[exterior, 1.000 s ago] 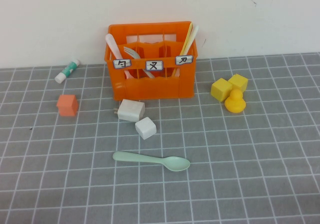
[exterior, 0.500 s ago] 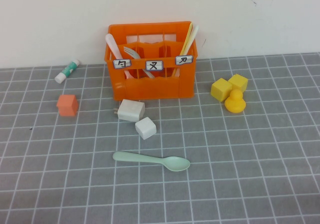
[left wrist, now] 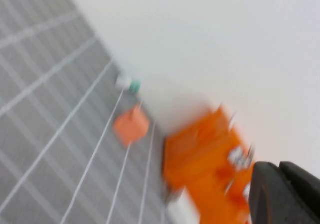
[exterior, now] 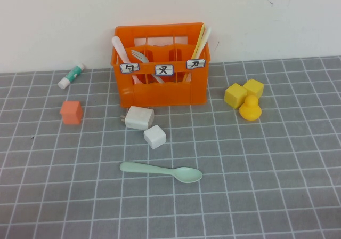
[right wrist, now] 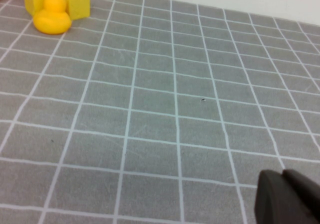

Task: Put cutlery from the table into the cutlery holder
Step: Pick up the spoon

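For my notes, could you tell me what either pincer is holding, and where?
Nothing: the left pincer and right pincer are shut, empty.

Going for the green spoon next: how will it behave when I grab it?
The green spoon looks like smooth, thin plastic, so probably stiff, light and a bit slippery. It lies flat on the table, so pinching the handle may make it skid or pivot. The rounded bowl could rock rather than roll.

I see an orange cutlery holder, mint-green spoon, grey table (white grid lines), yellow duck.
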Robot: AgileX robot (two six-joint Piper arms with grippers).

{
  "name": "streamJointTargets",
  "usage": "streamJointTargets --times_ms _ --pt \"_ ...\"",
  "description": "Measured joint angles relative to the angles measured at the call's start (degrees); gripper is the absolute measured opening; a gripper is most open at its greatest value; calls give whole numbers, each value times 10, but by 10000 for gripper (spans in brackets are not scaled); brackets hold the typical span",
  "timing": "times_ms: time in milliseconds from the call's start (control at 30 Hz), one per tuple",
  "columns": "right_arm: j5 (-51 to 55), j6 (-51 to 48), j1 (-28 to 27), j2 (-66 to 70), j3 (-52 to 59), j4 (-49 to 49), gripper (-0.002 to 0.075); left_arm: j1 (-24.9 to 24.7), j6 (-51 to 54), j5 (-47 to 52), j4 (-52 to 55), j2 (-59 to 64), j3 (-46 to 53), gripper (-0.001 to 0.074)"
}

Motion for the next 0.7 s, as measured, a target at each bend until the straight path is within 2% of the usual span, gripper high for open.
streamJointTargets --times_ms 200,333,467,567,700 --pt "0 0 0 0 0 0 -3 0 2 -41 -36 0 0 -1" --pt "0 0 0 0 0 0 -3 0 93 13 1 0 -47 -1" --pt "0 0 0 0 0 0 -3 0 244 142 68 67 -159 -1" --pt "0 0 0 0 0 0 -3 0 348 273 109 170 -252 -1" --pt "0 0 0 0 0 0 -3 0 509 448 111 325 -363 -1"
